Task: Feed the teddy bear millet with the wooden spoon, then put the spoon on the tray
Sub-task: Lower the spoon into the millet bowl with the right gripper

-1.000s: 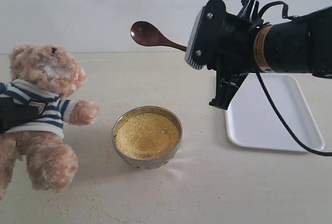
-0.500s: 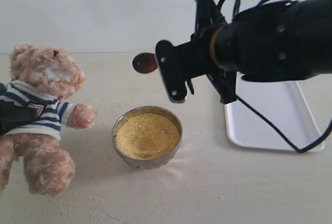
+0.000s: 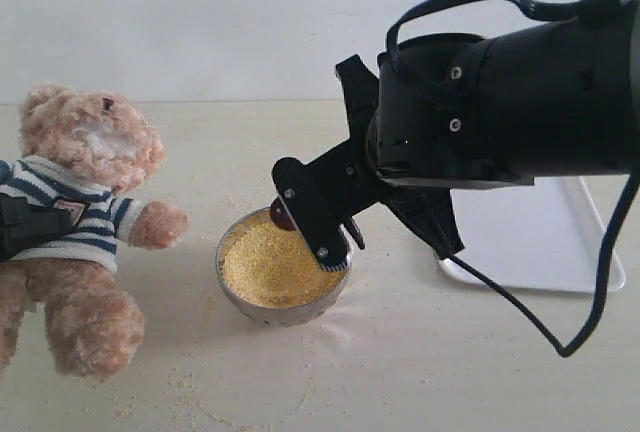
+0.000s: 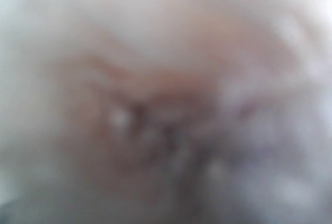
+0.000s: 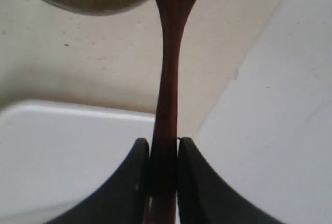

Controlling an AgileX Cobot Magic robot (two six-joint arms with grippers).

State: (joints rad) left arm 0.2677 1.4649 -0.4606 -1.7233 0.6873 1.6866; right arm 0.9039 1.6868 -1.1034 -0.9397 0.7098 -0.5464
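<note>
The teddy bear (image 3: 85, 222) leans at the left of the exterior view, and my left gripper (image 3: 30, 224) shows as a black finger pressed across its striped shirt. The left wrist view is only a blur of fur. The millet (image 3: 260, 267) fills a round metal bowl (image 3: 283, 310) at mid-table. My right gripper (image 3: 312, 224) is shut on the wooden spoon's (image 5: 168, 53) thin handle, pads on both sides. The spoon's dark bowl (image 3: 283, 214) dips at the far rim of the metal bowl, over the millet. The white tray (image 3: 540, 242) lies to the right, partly hidden by the right arm.
Millet specks (image 3: 190, 392) are scattered on the beige table in front of the bear and the bowl. The bulky black right arm (image 3: 500, 102) and its cable (image 3: 590, 292) hang over the tray. A pale wall runs along the table's back edge.
My right arm swung down and to the left, carrying the spoon from high above the table to the rim of the millet bowl. The bear shifted slightly.
</note>
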